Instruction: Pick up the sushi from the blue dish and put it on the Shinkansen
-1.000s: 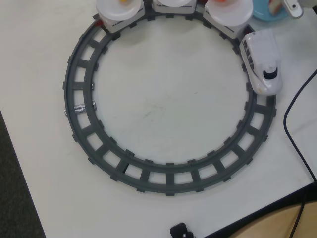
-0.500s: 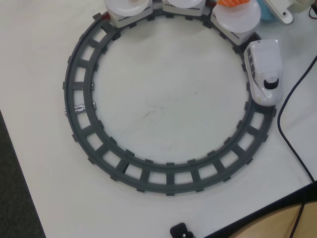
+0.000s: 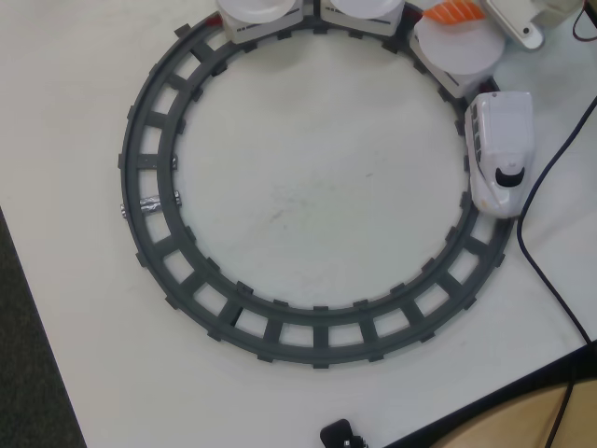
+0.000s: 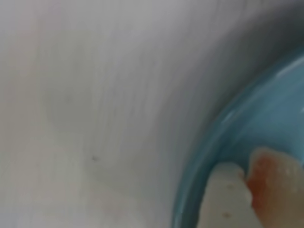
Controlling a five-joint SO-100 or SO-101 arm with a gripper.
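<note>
In the wrist view, which is blurred, the light blue dish point(image 4: 266, 118) fills the lower right. My gripper point(image 4: 259, 183) is over it. One white finger point(image 4: 225, 194) shows, and the sushi point(image 4: 278, 190), white with a pinkish-red edge, is pressed against its inner side. The second finger is out of frame. In the overhead view the white Shinkansen point(image 3: 499, 154) sits on the right side of the track, nose toward the bottom. Its cars with white plates point(image 3: 457, 47) curve along the top. The dish is outside the overhead view.
The dark grey ring track point(image 3: 149, 187) fills the white table. An orange salmon piece point(image 3: 452, 11) is held in my gripper at the top by the first plate. A white arm part point(image 3: 518, 21) is at top right. A black cable point(image 3: 550, 215) runs down the right side. The table edge is at left.
</note>
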